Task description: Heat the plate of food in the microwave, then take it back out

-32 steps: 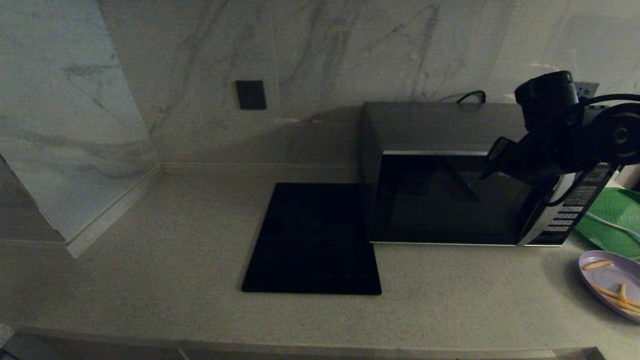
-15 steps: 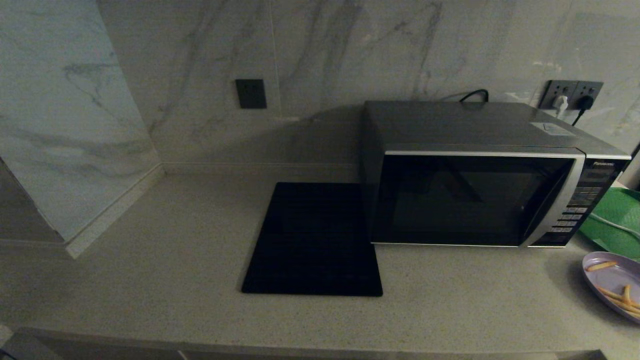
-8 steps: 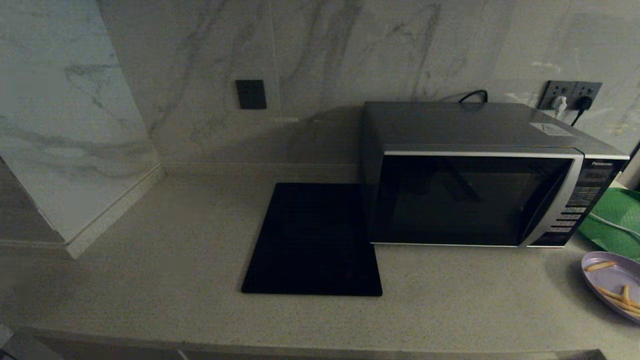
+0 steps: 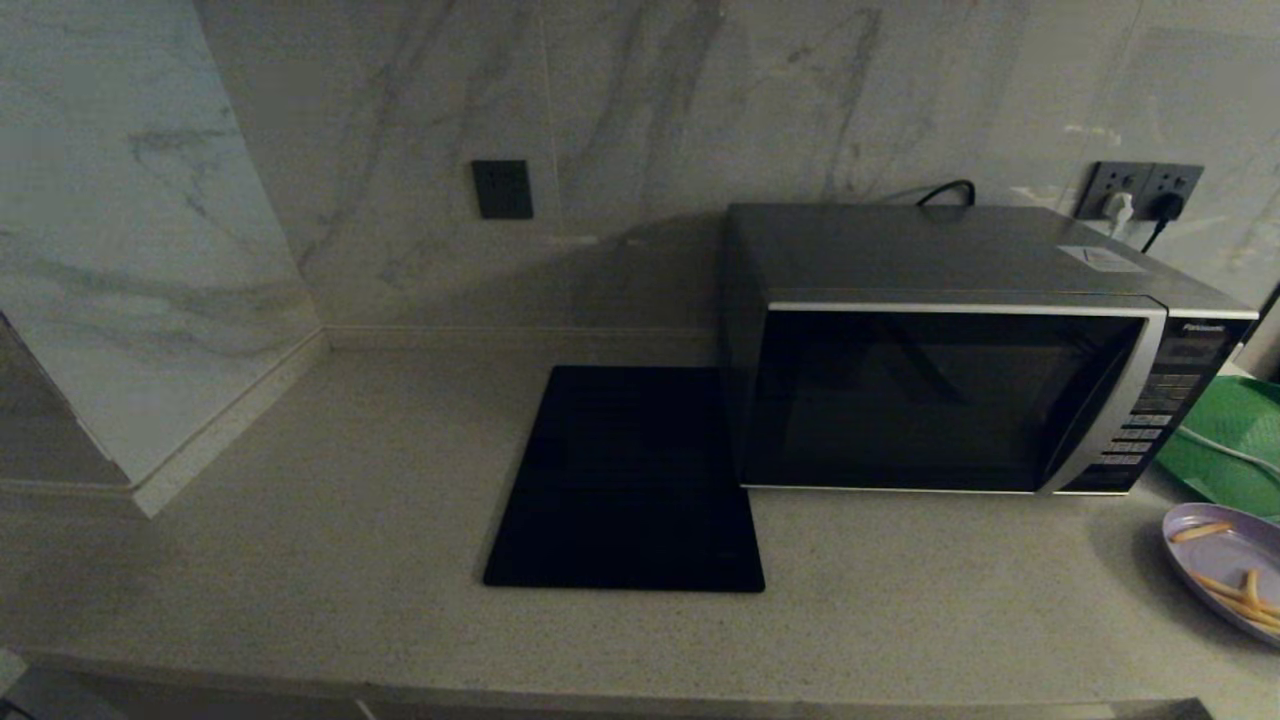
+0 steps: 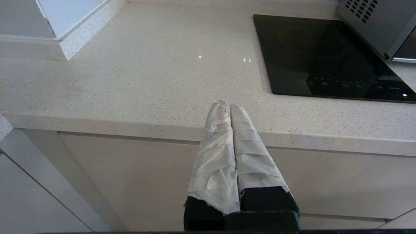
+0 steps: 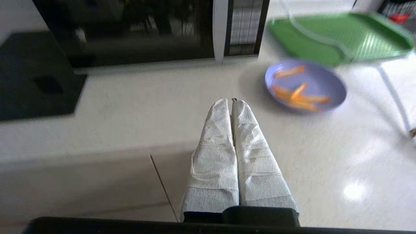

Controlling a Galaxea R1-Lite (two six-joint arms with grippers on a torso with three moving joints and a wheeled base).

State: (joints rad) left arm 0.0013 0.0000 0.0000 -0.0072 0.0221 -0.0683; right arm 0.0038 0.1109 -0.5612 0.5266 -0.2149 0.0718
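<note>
The microwave point(image 4: 960, 350) stands on the speckled worktop point(image 4: 350, 480) with its dark glass door closed and its button panel point(image 4: 1150, 420) at the right end. Touching its left side lies a flat black cooktop point(image 4: 625, 480). The plate of food point(image 4: 1225, 575) sits on the worktop off the microwave's front right corner, outside it and apart from it, with a few orange fries on its lavender surface. Just behind the plate lies a green tray point(image 4: 1225, 440).

Neither arm appears in the head view. The right end effector point(image 6: 231, 103) is low at the worktop's front edge, pointing forward across the surface toward the microwave's panel, with the plate point(image 6: 305, 86) ahead of it and off to one side. Its two white-wrapped fingers point(image 6: 216, 146) are pressed together and hold nothing. The left end effector point(image 5: 229, 107) is parked below and in front of the worktop's edge, aimed over bare surface beside the cooktop point(image 5: 325, 58), its wrapped fingers point(image 5: 217, 149) likewise together and empty.
</note>
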